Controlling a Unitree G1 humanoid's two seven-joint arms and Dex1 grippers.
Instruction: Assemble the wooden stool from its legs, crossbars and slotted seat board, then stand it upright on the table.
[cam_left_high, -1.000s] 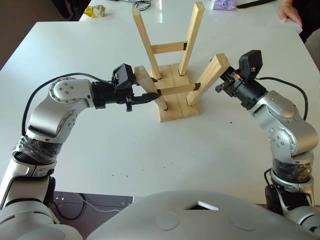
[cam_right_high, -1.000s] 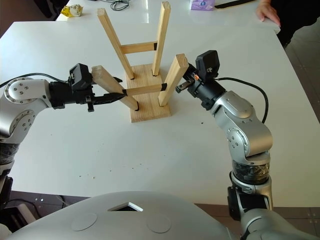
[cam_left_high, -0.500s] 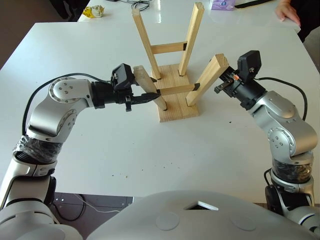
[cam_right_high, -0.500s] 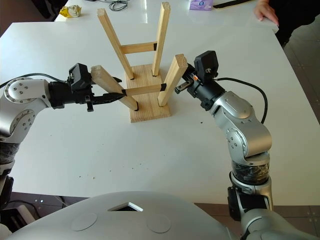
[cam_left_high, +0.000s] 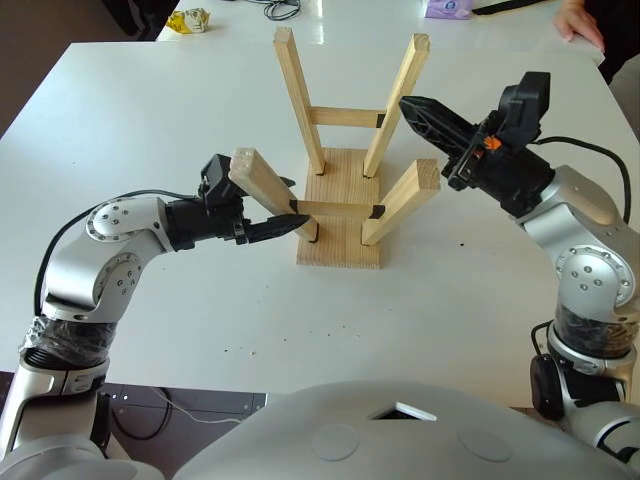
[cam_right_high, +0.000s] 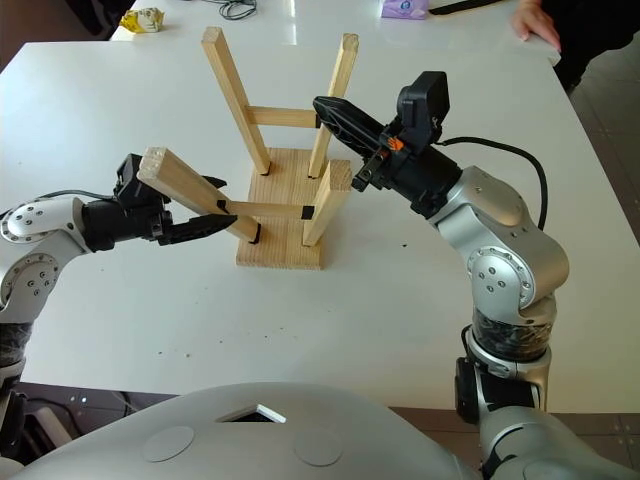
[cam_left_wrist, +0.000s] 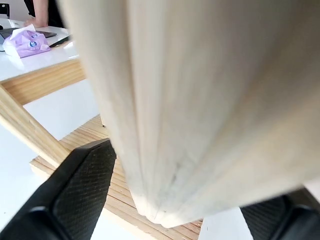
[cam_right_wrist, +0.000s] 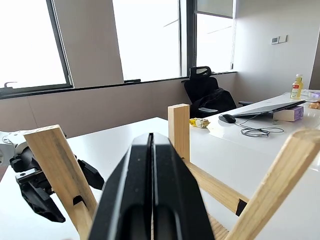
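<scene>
Four legs are sticking up from the stool (cam_left_high: 335, 208), which is lying upside down with its seat board (cam_left_high: 340, 252) flat on the white table (cam_left_high: 140, 110). The left gripper (cam_left_high: 296, 222) is clamping its fingers (cam_left_wrist: 75, 195) around the near-left leg (cam_left_high: 262, 185). The right gripper (cam_left_high: 410, 104) is hovering beside the far-right leg (cam_left_high: 410, 70), its fingers pressed together and holding nothing.

White counter (cam_left_high: 150, 120). Beyond its far edge lie a crumpled yellow wrapper (cam_left_high: 190, 20), a purple tissue pack (cam_left_high: 447, 9) and black cables (cam_left_high: 283, 8). Behind stands an office chair (cam_right_wrist: 202, 92).
</scene>
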